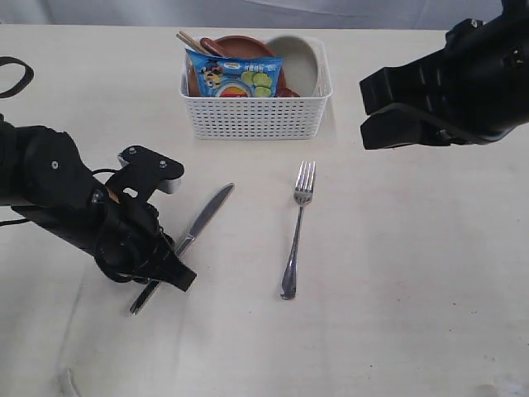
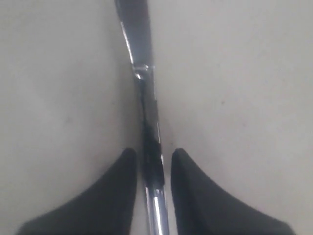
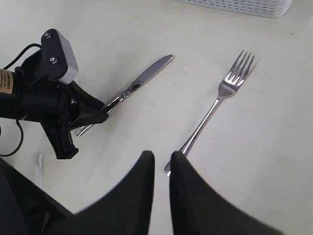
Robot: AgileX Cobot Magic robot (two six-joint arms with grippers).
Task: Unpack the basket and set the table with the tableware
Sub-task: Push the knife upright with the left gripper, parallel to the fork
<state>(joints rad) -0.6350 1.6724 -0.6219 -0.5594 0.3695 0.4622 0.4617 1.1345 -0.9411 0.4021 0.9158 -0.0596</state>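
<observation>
Robotics laboratory bench: a pale tabletop (image 1: 430,289) with a grey backdrop (image 1: 124,10) along its far edge, worked by a black left arm (image 1: 50,182) and a black right arm (image 1: 471,74).

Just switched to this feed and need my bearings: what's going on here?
The left gripper sits low on the table, its jaws straddling the handle of the knife; a firm grip can't be confirmed. The fork lies nearby, untouched. The right gripper hangs empty above, jaws slightly apart. The basket holds the plate, bowl, chopsticks and chip bag.

Bright even light, soft shadows, close knife (image 2: 146,122) blurred
</observation>
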